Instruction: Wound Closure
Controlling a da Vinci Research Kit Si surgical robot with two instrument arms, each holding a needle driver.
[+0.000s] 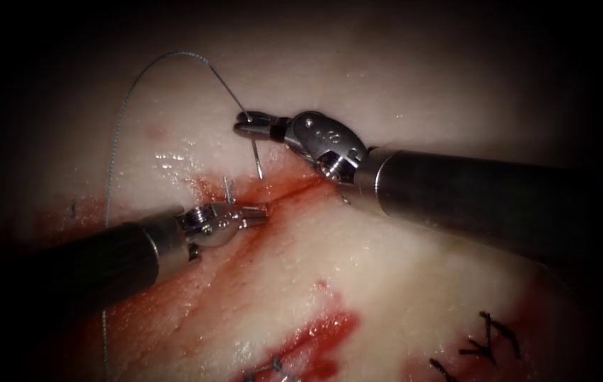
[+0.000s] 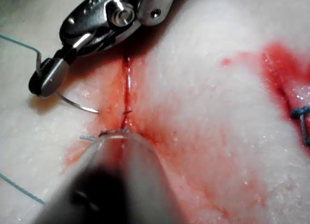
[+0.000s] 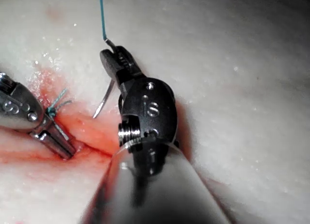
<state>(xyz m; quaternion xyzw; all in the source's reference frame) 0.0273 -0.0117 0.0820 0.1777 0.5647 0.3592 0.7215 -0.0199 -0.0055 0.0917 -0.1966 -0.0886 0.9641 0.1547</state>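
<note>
Endoscope view, item one: my right hand [image 1: 244, 127], entering from the right, is clamping the needle [image 1: 256, 157] near its thread end, jaws together on it above the cut. Item two: the needle is hanging clear of the tissue [image 1: 414, 283], its curve dropping from my jaws with the point aimed down at the surface just above the cut [image 1: 294, 189], not in the tissue. Item three: the thread [image 1: 121, 113] is running from the needle's end up and over in a wide arc to the left, then trailing down the left side of the tissue. Item four: my left hand [image 1: 259, 212] is lying at the left end of the cut, its tip resting on the reddened edge; I cannot tell whether these jaws are apart or together, nor whether they are holding anything. Item five: a short thread end [image 1: 228, 187] is standing up just beside my left hand. Item six: red fluid [image 1: 315, 339] is pooling along the cut and lower on the tissue. Item seven: dark stitches [image 1: 488, 339] are sitting at lower right. Right wrist view: the needle [image 3: 102, 102] is curving out beneath my right hand [image 3: 110, 59], with the thread [image 3: 101, 15] leading away.
</note>
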